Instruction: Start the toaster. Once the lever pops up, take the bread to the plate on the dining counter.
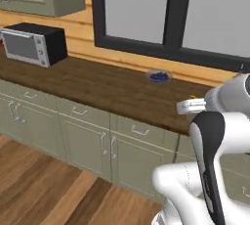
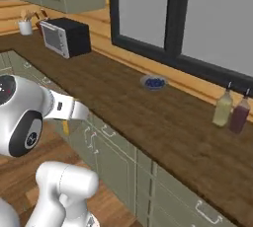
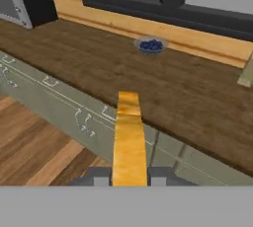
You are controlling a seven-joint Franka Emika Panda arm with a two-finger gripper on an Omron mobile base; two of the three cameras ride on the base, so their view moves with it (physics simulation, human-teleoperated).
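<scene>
Two-finger gripper [image 3: 129,177] clenched on golden orange-yellow toast slice [image 3: 129,137], held edge-on, long axis running straight out from jaws. Slice hangs over olive-green drawer fronts [image 3: 59,103], beside dark wood counter [image 3: 163,85]. Plate and dining counter: direction from jaws cannot be told.

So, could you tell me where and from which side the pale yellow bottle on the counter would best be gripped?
Probably grip the pale yellow bottle around its upright body, below the narrow neck, coming level from the counter's front edge: the dark bottle stands close beside it, the wall behind.
</scene>
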